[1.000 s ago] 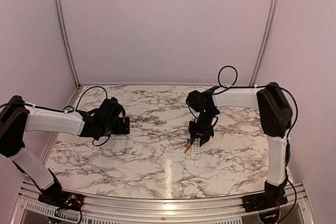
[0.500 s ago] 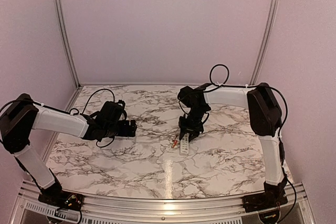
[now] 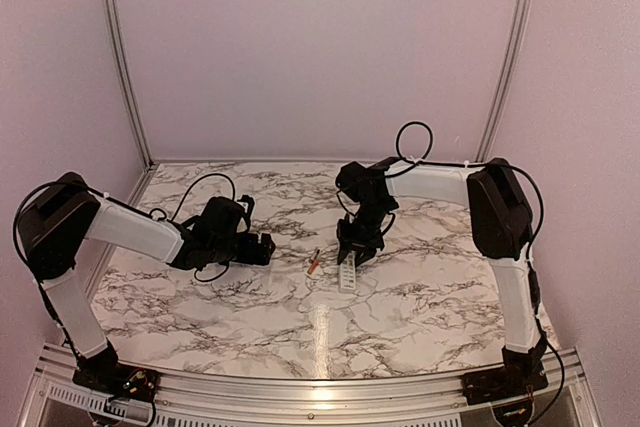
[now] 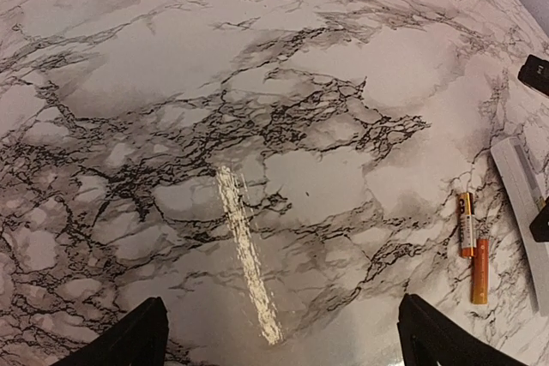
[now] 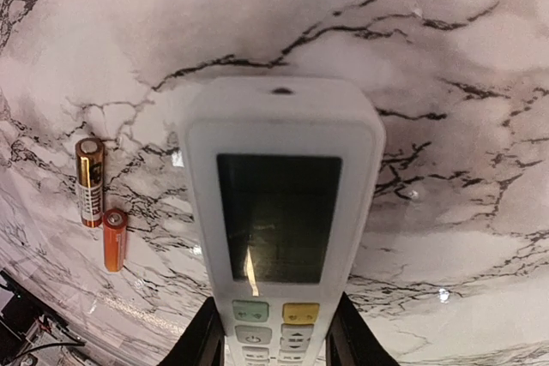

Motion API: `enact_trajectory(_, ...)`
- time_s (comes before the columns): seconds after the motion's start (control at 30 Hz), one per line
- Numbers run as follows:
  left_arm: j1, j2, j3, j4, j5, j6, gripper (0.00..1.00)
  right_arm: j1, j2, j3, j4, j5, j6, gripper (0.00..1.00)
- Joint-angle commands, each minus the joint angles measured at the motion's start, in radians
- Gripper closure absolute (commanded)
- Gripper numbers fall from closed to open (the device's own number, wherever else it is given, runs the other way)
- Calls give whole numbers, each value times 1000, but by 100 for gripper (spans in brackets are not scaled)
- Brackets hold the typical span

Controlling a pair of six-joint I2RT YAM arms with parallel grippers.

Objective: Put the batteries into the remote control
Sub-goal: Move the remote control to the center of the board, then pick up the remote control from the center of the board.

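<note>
The white remote control (image 5: 279,212) is held around its middle in my right gripper (image 5: 276,345), screen side facing the wrist camera and its far end out over the marble. From above, the remote (image 3: 348,273) hangs below the right gripper (image 3: 355,250) near the table's middle. Two orange-copper batteries (image 5: 89,179) (image 5: 114,239) lie side by side on the table just left of the remote, a small orange streak in the top view (image 3: 314,264). My left gripper (image 3: 264,248) stands open, low over the table to their left. The left wrist view has the batteries (image 4: 466,225) at its right.
The marble table top (image 3: 420,317) is bordered by pale purple walls with metal rails at the back corners. The remote's edge (image 4: 519,186) and a dark part of the right gripper (image 4: 533,70) sit at the right of the left wrist view.
My right gripper has carried the remote leftward, and the batteries have shifted left beside it. The left arm has reached to the right toward them, staying open.
</note>
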Motion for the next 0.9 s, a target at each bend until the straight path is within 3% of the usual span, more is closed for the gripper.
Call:
enact_trajectory(0.0,5,24,28,48,41,18,4,7,42,8,45,47,-34,100)
enact_trajectory(0.3,5,89,87,38,70,48,7,-14,-10,-33,74,57,-45,100)
enact_trajectory(0.87,-25,250,258,-161,-96,132,13,-77,-194,-174,147,137,-85,100)
